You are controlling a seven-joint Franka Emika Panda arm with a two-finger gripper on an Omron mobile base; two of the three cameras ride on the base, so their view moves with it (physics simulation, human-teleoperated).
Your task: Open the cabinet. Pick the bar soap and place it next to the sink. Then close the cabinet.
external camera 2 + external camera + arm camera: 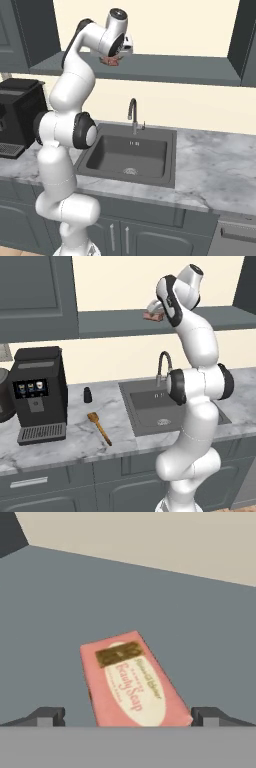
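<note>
Inside the open dark grey wall cabinet (150, 323), the two-finger gripper (128, 716), jaws wide, straddles the flat reddish-pink bar soap (132, 679) on the shelf; closing comes next.

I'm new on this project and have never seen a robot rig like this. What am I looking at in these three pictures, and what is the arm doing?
This is a rendered kitchen with a white robot arm on a base that can drive. Two pictures come from cameras on the base, behind the arm to its left and right; the third looks along the gripper itself.

The cabinet above the counter stands open, and the gripper is up at its grey shelf. In the hand view its two dark fingertips sit on either side of the bar soap, a pink block lying flat on the shelf. The jaws are apart and nothing is held yet.

Below is the sink with its faucet. On the marble counter stand a coffee machine and a small dark shaker, and a wooden spatula lies flat.
</note>
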